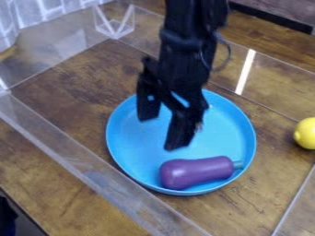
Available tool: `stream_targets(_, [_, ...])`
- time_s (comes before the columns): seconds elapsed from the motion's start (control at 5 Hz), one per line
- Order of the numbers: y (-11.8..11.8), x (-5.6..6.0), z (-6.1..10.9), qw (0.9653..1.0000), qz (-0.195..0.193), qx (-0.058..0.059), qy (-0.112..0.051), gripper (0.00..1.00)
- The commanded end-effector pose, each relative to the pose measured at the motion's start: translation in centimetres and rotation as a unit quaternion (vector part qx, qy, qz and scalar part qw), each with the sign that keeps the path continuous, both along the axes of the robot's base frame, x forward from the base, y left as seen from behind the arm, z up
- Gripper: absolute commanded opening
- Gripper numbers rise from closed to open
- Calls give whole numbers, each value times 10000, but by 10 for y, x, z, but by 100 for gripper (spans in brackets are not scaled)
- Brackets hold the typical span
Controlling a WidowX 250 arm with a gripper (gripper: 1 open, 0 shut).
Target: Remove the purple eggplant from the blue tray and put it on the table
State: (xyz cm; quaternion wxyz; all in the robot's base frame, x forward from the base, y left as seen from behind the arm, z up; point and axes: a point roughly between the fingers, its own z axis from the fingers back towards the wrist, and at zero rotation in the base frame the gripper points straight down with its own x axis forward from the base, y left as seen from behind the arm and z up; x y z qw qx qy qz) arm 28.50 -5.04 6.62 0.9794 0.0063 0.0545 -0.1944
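Observation:
The purple eggplant (pixel 194 171) lies on its side in the near part of the blue tray (pixel 133 152), bulbous end left, stem tip pointing right. My gripper (pixel 167 124) hangs over the tray's middle, just above and behind the eggplant, its two dark fingers (pixel 181 131) spread apart with nothing between them. It is open and does not touch the eggplant. The tray rests on the brown wood-plank table (pixel 87 83).
A yellow lemon (pixel 304 133) sits on the table at the right edge. Clear acrylic walls (pixel 55 138) border the table on the left and near sides, and another runs along the back.

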Motion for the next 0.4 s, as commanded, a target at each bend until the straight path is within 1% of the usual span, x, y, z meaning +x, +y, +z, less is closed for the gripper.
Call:
stream_targets(0.0, [-14, 1, -7, 9989, -428, 52, -200, 100])
stream_targets(0.2, [-20, 4, -26, 9974, -691, 68, -189, 100])
